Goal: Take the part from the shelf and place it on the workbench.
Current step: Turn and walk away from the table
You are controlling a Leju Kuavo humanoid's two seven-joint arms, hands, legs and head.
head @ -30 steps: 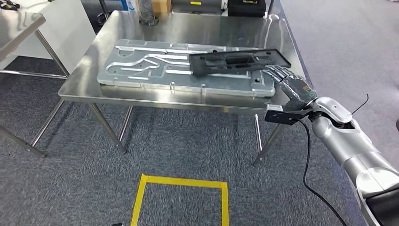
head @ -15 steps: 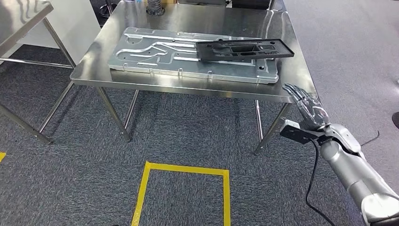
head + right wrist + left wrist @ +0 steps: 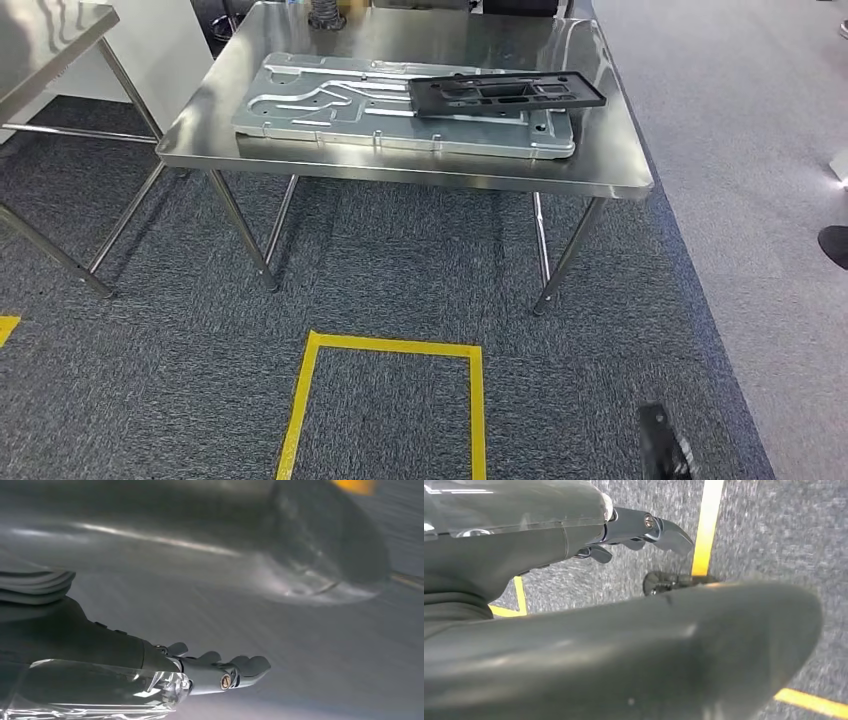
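Observation:
The black, flat, elongated part [image 3: 508,90] lies on the right end of a large grey machined metal plate [image 3: 330,115], which rests on the steel workbench [image 3: 600,165]. Nothing touches the part. My right hand [image 3: 215,672] hangs low with its fingers stretched out and holds nothing; in the head view a dark bit of it [image 3: 665,455] shows against the floor, well short of the workbench. My left hand [image 3: 639,530] hangs over the grey carpet with its fingers apart and nothing in them.
A yellow tape square [image 3: 385,400] marks the carpet in front of the workbench. A second steel table [image 3: 50,30] stands at the left. Smooth grey floor [image 3: 760,150] runs along the right of the carpet.
My right arm has dropped from the workbench's right front corner and hangs low at my side. The camera has drawn back a little; the part has stayed on the plate.

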